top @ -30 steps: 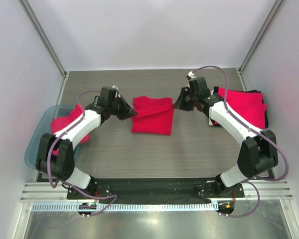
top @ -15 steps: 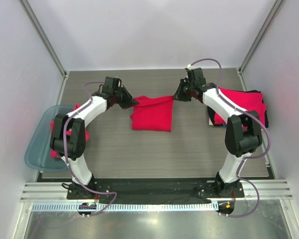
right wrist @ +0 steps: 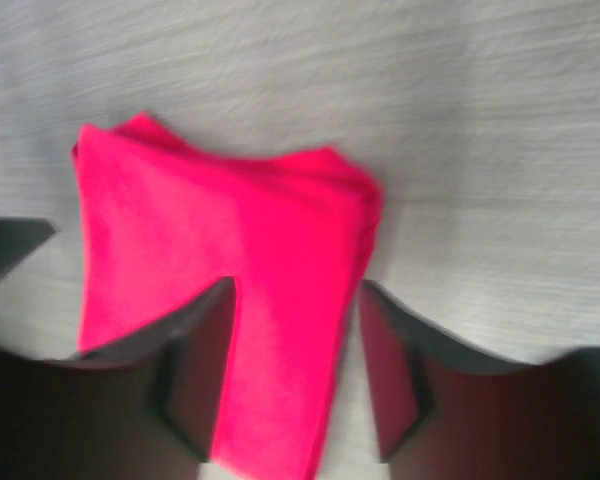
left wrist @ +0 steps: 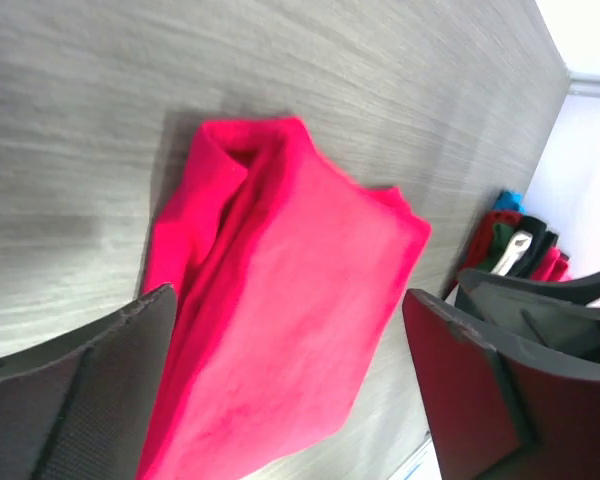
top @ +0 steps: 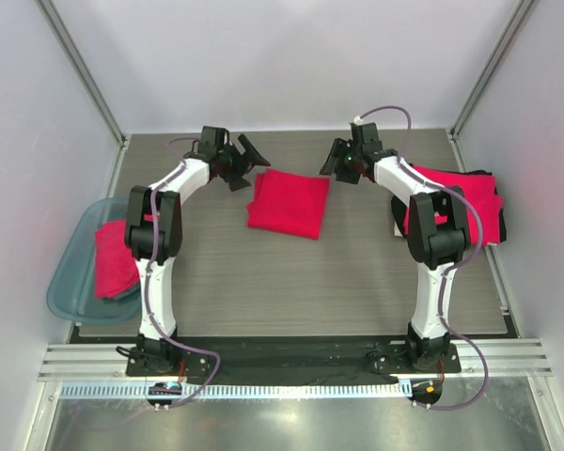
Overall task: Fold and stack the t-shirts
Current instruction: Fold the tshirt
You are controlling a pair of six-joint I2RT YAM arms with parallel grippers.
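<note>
**Hovering with both sets of jaws open beside a folded t-shirt at the far middle of the surface**

Showing, at the left edge of the surface (top: 291, 282), a translucent teal bin (top: 61, 282) holding crumpled t-shirts (top: 117, 258), bright red and lying along its right side.

Stretching the left arm (top: 183, 183) up toward the far edge, left of the middle. Holding the left jaws spread wide and gripping nothing, just beside the far left corner of the folded t-shirt (top: 289, 202). Framing that cloth in the left wrist view between two dark fingers (left wrist: 70, 400) standing well apart at the bottom corners, with the folded t-shirt (left wrist: 280, 330) lying flat on the grey wood grain beyond them.

Lying at the far middle of the surface as a roughly square red pad, turned slightly askew, with its layers showing along one edge.

Stretching the right arm (top: 399, 183) to the far edge, right of the middle. Holding the right jaws part open and clamping nothing, near the far right corner of the folded t-shirt. Showing in the right wrist view the fingers (right wrist: 195, 370) apart, with the folded t-shirt (right wrist: 230, 260) lying on the surface beyond the gap.

Resting at the right edge, a stack of t-shirts (top: 461, 202), red and flat, with a dark edge peeking out along its right side and the right arm crossing over its left part.
</note>
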